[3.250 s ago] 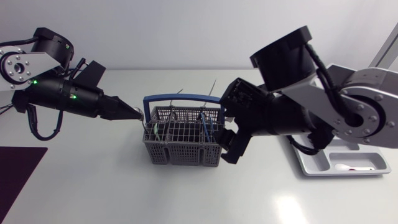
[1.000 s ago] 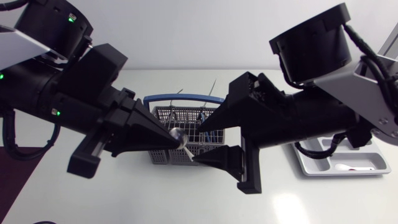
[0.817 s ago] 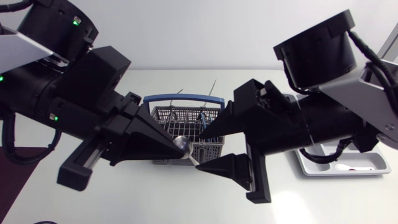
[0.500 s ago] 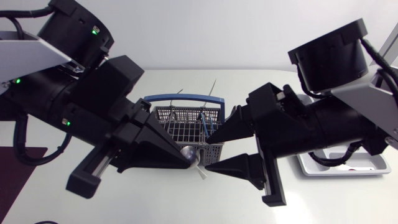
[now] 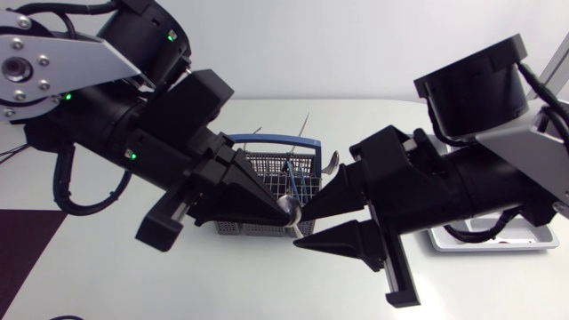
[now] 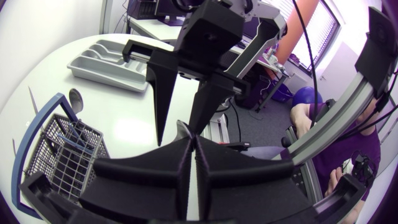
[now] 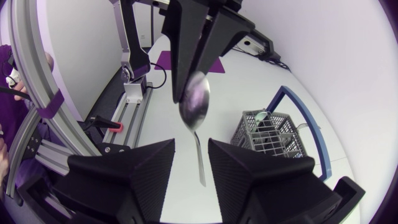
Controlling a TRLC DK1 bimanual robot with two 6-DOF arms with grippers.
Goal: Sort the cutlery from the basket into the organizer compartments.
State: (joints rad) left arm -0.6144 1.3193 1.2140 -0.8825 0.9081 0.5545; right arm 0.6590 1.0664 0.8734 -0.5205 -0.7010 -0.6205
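My left gripper [image 5: 281, 213] is raised above the basket and shut on the bowl end of a silver spoon [image 5: 289, 212]. Its handle hangs down. In the right wrist view the spoon [image 7: 194, 109] hangs from the left gripper [image 7: 186, 93], its handle passing between the fingers of my right gripper [image 7: 191, 144]. Those fingers stand apart on either side without touching it. The grey wire basket [image 5: 267, 169] with its blue handle sits below, holding more cutlery. The grey organizer [image 5: 533, 238] lies at the right, mostly hidden behind my right arm.
A dark purple mat [image 5: 27, 249] lies at the table's left front. Another spoon's bowl [image 5: 331, 162] sticks out of the basket's right side. In the left wrist view the organizer [image 6: 115, 59] lies beyond the basket [image 6: 56, 155].
My left gripper carried the spoon to the right over the basket's front. My right gripper moved to the handle, and its fingers drew closer together.
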